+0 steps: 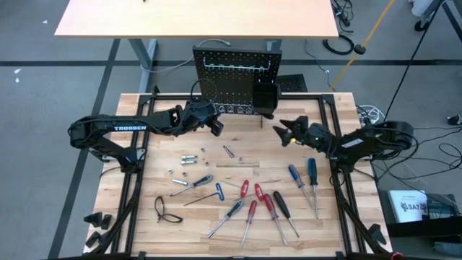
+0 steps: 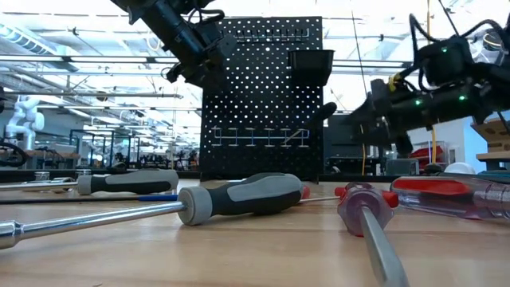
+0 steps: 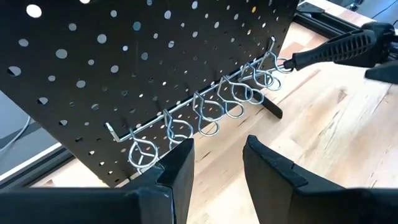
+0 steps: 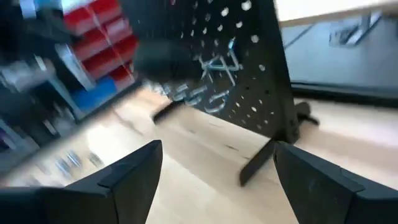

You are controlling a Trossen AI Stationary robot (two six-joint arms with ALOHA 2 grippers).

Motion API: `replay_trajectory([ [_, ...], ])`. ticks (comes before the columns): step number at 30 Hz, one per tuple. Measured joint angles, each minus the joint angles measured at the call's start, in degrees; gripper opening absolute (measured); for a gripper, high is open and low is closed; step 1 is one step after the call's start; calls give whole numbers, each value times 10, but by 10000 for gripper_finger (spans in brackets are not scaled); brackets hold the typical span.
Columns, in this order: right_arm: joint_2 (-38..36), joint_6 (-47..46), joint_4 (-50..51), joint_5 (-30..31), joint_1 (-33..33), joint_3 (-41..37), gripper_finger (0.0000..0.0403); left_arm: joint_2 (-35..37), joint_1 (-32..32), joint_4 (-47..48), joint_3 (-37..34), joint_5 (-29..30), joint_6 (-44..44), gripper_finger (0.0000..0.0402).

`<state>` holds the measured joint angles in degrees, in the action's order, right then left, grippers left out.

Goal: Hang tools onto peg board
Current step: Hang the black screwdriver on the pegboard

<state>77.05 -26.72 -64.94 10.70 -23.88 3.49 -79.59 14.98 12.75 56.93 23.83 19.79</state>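
The peg board (image 1: 237, 79) stands upright at the table's far edge, with a silver hook rail (image 3: 211, 106) low on its face and a small black bin (image 1: 264, 96) at its right. The tools lie flat on the tabletop nearer the front: blue-handled screwdrivers (image 1: 312, 170), red ones (image 1: 268, 204), a black one (image 1: 281, 204), a grey-black one (image 2: 239, 199), a blue T-handle key (image 1: 219, 191) and silver bits (image 1: 189, 158). My left gripper (image 3: 217, 168) hovers open before the board's left part, nothing between its fingers. My right gripper (image 4: 217, 180) hangs wide open and empty near the board's right leg (image 4: 258, 163).
A black looped thing (image 1: 164, 211) lies at the front left. Black frame rails (image 1: 133, 209) run along both table sides. A second wooden table (image 1: 195, 18) stands beyond the peg board. Bare wood lies between the board and the tools.
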Motion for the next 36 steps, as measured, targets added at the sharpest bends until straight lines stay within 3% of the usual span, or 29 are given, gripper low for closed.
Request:
replay_trajectory([
  [3, 19, 122, 84, -1, 0, 33, 298, 0, 3, -5, 0, 0, -17, 138],
  [5, 21, 129, 118, -2, 0, 56, 298, 0, 4, -4, 0, 0, -22, 138],
  [12, 27, 142, -16, 102, 4, 50, 298, 0, 4, -3, 0, -10, -42, 138],
  [18, 103, 111, -79, 84, 16, 36, 298, 0, 4, -15, 0, -11, -67, 138],
  [25, 221, 104, -241, 85, 37, 71, 298, 0, 4, -20, 0, -11, -71, 138],
  [32, 276, 129, -247, 88, 42, 152, 298, 0, 4, -19, 0, -13, -70, 138],
  [36, 282, 142, -248, 120, 41, 167, 298, 0, 4, -17, 0, -17, -68, 138],
])
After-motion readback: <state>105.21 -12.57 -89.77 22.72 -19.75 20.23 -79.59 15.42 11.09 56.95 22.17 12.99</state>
